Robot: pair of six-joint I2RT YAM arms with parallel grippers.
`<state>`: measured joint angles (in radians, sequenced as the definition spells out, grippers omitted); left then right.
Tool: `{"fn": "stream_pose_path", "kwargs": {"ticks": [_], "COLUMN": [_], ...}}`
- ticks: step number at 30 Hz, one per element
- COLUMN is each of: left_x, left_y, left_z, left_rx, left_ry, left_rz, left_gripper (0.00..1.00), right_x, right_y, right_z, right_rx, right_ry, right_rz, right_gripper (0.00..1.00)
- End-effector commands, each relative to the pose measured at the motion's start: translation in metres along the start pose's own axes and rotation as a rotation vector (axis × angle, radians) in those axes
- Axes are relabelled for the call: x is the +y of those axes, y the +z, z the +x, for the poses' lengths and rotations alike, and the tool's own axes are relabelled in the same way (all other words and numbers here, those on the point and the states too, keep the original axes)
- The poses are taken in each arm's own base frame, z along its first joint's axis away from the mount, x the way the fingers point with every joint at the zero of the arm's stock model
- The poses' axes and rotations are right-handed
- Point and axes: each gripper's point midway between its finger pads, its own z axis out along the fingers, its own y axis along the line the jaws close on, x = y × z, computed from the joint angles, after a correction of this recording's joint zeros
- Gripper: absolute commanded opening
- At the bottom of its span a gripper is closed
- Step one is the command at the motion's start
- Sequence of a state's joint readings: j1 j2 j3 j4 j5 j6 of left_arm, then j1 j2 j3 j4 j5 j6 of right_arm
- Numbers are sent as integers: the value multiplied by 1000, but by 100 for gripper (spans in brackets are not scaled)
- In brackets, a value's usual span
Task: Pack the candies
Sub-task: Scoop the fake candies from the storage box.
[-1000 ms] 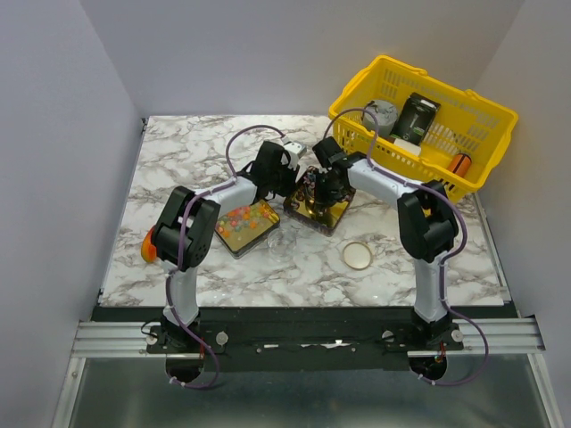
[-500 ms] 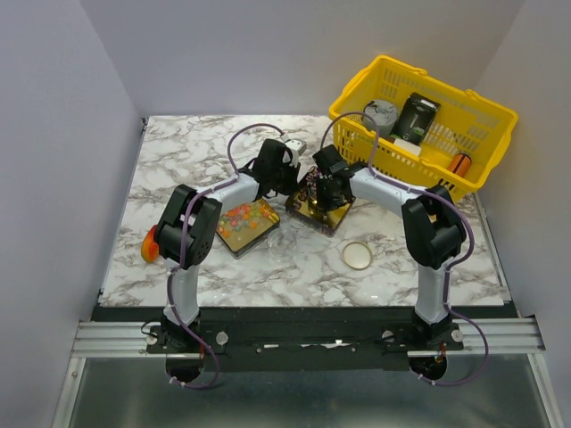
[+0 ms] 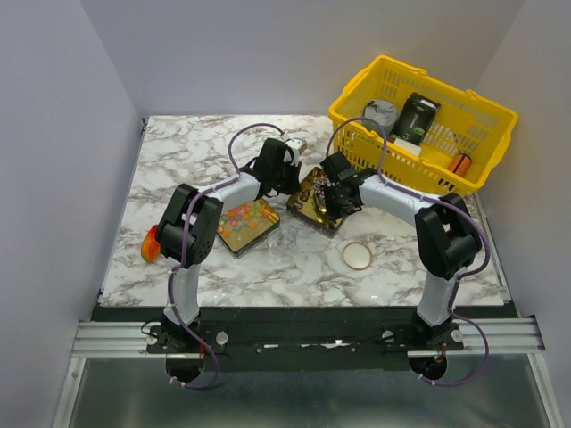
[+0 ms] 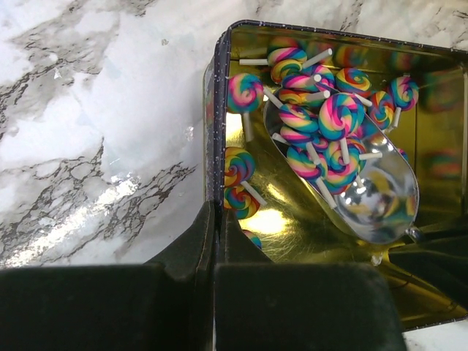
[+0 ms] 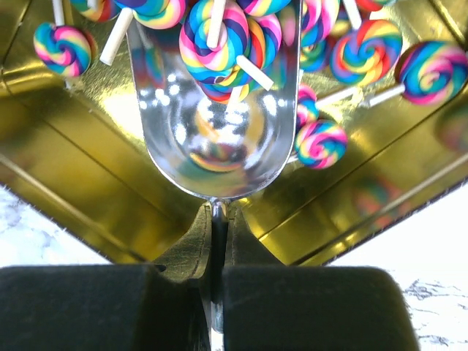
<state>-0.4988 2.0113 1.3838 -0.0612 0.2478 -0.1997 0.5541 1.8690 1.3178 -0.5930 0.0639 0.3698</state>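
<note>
Lower centre, right gripper [image 5: 218, 289] pinched the scoop [image 5: 212, 139] handle, left gripper [image 4: 213, 248] clamped the tin [image 4: 216, 110] wall; lollipop candies [image 5: 197, 44] looked light, loose, best scooped.

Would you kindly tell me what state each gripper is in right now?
Left gripper: shut, pinching the wall of the gold tin.
Right gripper: shut on the handle of the metal scoop.

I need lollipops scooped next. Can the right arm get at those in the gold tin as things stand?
Probably yes: the right fingers hold the scoop inside the open gold tin, several lollipops lie on the scoop's bowl, and nothing covers them.
</note>
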Motion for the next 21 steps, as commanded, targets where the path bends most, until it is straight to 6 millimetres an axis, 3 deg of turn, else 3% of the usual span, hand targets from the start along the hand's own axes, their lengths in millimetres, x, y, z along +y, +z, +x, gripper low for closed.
{"fn": "stream_pose_path", "kwargs": {"ticks": [1,13,21], "left_x": [11,12,8], "left_y": [4,-5,-14], "left_z": [0,-13,-28], "left_rx": [14,-33,-99], "left_ry": [-39,-47,-90], "left_rz": [-33,-64,-66], "left_gripper": [0,0,30], "right_x": [-4,2,6], "right_y": [-15,-34,-75], "right_z": [2,-16,-9], "right_rx": [-15,-110,-185], "right_ry": [-18,13,1], "right_rz": [-6,-30,-79], "right_gripper": [1,1,1]}}
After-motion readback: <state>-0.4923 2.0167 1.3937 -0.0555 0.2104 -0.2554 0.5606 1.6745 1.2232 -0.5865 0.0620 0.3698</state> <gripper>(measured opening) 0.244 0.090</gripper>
